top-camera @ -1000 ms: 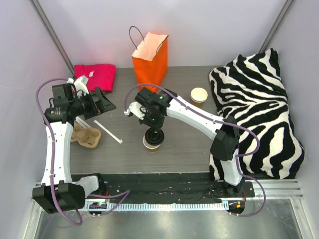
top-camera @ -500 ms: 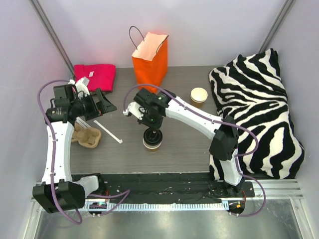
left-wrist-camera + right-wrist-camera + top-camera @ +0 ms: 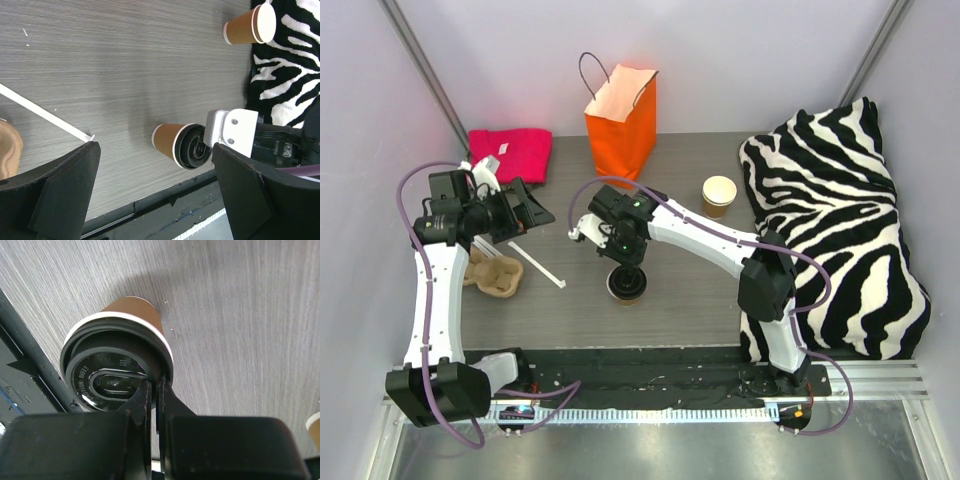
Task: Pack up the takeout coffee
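Okay, on my screen the cup (image 3: pixel 626 284) stands upright on the table (image 3: pixel 700 300), near the middle and towards the front edge, with its black lid (image 3: pixel 107 382) on. It is well apart from the orange bag (image 3: pixel 620 120), which stands open at the back.

The right gripper (image 3: pixel 154 390) is directly above the cup, with its fingers pressed together so that only a thin slit shows between them. The tips rest on the lid's rim. I see nothing pinched between them, though I can't tell how firmly they bear on the lid.

The left gripper (image 3: pixel 532 205) hangs over the left part of the table with its fingers spread wide and nothing between them, and its camera faces across at the cup.

Below that arm a white stick (image 3: pixel 537 265) lies flat, just beside the brown tray (image 3: pixel 495 272). A second cup (image 3: pixel 719 193) with no lid stands to the right, close to the zebra cloth (image 3: pixel 830 220). A pink cloth (image 3: pixel 510 152) sits in the back left corner.
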